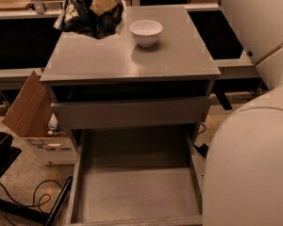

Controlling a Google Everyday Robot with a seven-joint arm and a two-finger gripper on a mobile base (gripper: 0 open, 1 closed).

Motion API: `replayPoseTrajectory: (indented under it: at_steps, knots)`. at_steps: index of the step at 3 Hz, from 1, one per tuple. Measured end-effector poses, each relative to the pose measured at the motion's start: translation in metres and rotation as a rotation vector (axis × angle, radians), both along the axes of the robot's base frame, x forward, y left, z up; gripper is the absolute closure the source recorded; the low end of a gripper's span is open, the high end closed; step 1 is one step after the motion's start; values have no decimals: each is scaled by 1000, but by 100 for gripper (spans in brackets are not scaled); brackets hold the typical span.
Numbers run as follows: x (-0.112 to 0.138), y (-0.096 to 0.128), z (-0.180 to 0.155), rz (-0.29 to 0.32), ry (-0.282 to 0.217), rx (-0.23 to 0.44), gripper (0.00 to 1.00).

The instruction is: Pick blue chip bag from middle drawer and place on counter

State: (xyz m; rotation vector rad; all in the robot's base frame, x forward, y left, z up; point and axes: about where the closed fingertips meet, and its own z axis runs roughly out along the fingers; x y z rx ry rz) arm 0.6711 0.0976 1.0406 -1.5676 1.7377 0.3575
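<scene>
Blue chip bag (87, 19) — gripped by tool (105, 3), counter (132, 60) back-left

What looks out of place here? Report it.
The blue chip bag, crumpled in the gripper, overhangs the far left corner of the counter. The middle drawer stands open and bare. Nothing spilled.

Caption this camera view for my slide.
Gripper holds blue chip bag at far-left corner of counter, white bowl alongside, drawer open below.
</scene>
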Motion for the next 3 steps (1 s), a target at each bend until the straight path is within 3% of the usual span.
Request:
replayPoseTrajectory:
  at_steps: [1, 2, 3]
  knots:
    - [47, 45, -9, -32, -75, 136, 100]
    - [71, 84, -40, -20, -73, 218, 100]
    - [74, 88, -42, -22, -75, 225, 82]
